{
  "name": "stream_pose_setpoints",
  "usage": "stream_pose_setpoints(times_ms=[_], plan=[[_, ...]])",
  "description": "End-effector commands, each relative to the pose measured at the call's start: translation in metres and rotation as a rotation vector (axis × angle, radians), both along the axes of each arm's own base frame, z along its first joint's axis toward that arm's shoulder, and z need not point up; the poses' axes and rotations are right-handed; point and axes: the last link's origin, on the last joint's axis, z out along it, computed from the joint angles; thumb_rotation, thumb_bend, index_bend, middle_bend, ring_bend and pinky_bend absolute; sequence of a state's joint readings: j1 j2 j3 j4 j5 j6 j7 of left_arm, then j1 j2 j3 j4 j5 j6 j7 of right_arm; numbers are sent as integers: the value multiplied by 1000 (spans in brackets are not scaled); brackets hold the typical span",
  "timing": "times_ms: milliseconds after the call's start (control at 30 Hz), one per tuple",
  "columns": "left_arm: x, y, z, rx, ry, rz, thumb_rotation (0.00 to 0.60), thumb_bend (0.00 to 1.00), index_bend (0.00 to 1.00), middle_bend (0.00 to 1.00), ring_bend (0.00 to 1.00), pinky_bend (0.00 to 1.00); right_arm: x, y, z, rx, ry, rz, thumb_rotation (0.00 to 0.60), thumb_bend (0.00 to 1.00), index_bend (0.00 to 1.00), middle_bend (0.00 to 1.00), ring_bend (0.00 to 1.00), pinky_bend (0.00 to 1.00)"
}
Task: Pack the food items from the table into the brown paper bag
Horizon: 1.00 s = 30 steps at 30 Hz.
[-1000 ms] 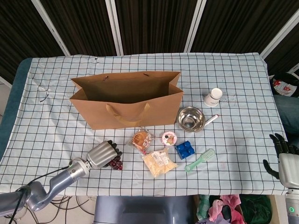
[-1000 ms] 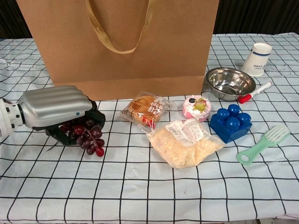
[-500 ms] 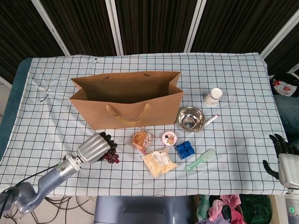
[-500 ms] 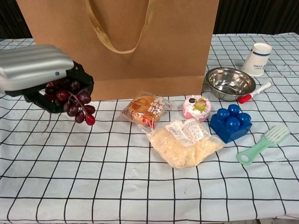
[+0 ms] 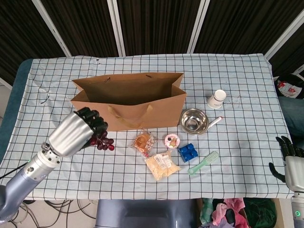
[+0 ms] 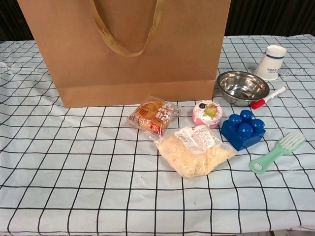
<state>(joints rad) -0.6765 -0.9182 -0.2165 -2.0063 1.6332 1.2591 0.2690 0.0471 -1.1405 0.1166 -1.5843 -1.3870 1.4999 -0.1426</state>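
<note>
Grapes (image 5: pixel 103 141), a dark red bunch, held in the curled fingers of the left hand (image 5: pixel 76 132), raised off the tabletop (image 5: pixel 237 85) in front of the left end of the brown paper bag (image 5: pixel 128 102), below its top edge, part of the bunch dangling under the fingers. Seen only from the head view; gone from the chest view. Bag upright and open, handle (image 6: pixel 125 34) hanging down its front face. Right hand (image 5: pixel 289 164) at the far right edge, partly over the checked cloth, dark fingers pointing up; wide or closed, cannot tell, nothing seen in it.

Just in front of the bag, on the cloth: wrapped bun (image 6: pixel 151 116), small pink cupcake (image 6: pixel 205 113) to its right, clear packet of pale crumbly food (image 6: pixel 195 150) in front of both, its top edge just beside the bun's wrapper. Blue toy block (image 6: pixel 242 129) just right of the cupcake, mint green brush (image 6: pixel 278 151) further right and nearer the camera. Steel bowl (image 6: pixel 241 87) beside the bag's right corner, red-and-white marker (image 6: pixel 268 97) touching the bowl's right side, paper cup (image 6: pixel 270 62) standing upside down behind them.
</note>
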Motion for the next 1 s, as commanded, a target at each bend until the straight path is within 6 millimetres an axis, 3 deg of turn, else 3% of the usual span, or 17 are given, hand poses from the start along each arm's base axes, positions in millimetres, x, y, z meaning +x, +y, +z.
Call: stream_pose_setpoints(times_ms=[33, 300, 533, 833, 1000], plan=[[43, 29, 23, 20, -110, 8, 600, 482, 547, 607, 426, 526, -1, 0, 0, 0, 0, -2, 600, 268, 121, 107, 201, 240], [68, 70, 16, -13, -132, 103, 600, 471, 540, 589, 407, 525, -5, -2, 0, -2, 6, -19, 600, 268, 120, 107, 201, 240], [87, 105, -7, -35, -163, 177, 600, 461, 534, 576, 394, 525, -8, -3, 4, -19, 6, -26, 600, 267, 120, 107, 201, 240], [75, 131, -34, 13, -104, 228, 600, 434, 512, 551, 370, 518, -13, -3, 11, -37, 0, -43, 600, 268, 120, 107, 201, 240], [70, 136, -48, -12, -90, 249, 600, 289, 410, 449, 284, 446, -14, -3, 14, -48, -1, -42, 600, 268, 120, 107, 201, 239]])
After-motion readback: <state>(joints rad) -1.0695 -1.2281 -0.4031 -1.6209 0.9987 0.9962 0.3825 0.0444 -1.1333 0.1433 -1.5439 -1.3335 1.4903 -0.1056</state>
